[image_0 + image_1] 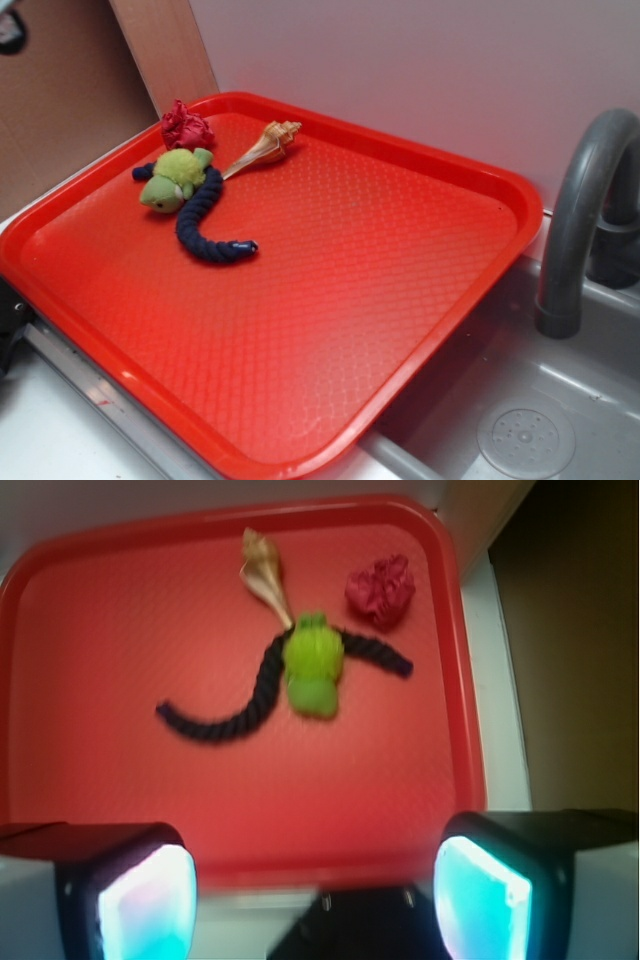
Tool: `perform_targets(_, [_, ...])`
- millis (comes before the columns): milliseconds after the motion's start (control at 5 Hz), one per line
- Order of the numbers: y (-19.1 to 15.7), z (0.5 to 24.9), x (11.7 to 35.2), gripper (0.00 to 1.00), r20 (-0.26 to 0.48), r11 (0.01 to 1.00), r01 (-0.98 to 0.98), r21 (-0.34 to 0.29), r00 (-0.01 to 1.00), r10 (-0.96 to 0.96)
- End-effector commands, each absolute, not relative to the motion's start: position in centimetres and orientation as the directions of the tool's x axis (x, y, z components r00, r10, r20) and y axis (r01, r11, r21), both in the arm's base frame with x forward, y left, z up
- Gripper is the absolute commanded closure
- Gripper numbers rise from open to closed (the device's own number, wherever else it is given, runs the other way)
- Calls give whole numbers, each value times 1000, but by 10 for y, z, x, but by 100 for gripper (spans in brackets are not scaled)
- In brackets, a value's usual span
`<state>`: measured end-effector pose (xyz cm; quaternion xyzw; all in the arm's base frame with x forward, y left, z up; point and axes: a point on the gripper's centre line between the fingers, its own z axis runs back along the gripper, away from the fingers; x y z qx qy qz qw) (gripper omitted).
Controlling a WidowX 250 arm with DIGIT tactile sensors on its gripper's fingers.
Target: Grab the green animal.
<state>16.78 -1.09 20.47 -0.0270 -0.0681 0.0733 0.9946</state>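
Wrist view: end effector (315,900) sits at the bottom edge, fingers (150,900) spread wide apart with nothing between them.
Target place: the green animal (313,665) lies in the far right part of the red tray (465,680), draped over the middle of the navy rope (235,712).
Bearing from end effector: about 12 o'clock in the wrist view, almost centred between the two fingers, well apart from them.
Long axis: runs roughly 12 to 6 o'clock in the wrist view, paler head toward 6; my read is that the spread fingers would close across its narrow width.
Neighbours: seashell (265,575) touches it at about 11 o'clock; red cloth ball (382,588) is near at 2 o'clock.
Exterior view: green animal (177,178) sits near the tray's far left corner; only a bit of the gripper shows, at the top left corner.
Risk: closing fingers may catch the rope beneath.
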Motion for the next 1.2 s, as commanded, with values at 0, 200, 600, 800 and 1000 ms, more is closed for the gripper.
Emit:
perform_targets(0, [-3,157,210,0,165,977,-150,-151,971,174])
perform_targets(200, [-3,131,223,0,145,982,-153,-112,975,169])
perform_targets(600, [-6,86,232,0,86,984,-169,-63,981,174])
perform_targets(800, [-14,62,236,0,57,987,-137,-78,988,142])
perform_targets(1000, [-24,43,240,0,20,988,-127,-90,991,130])
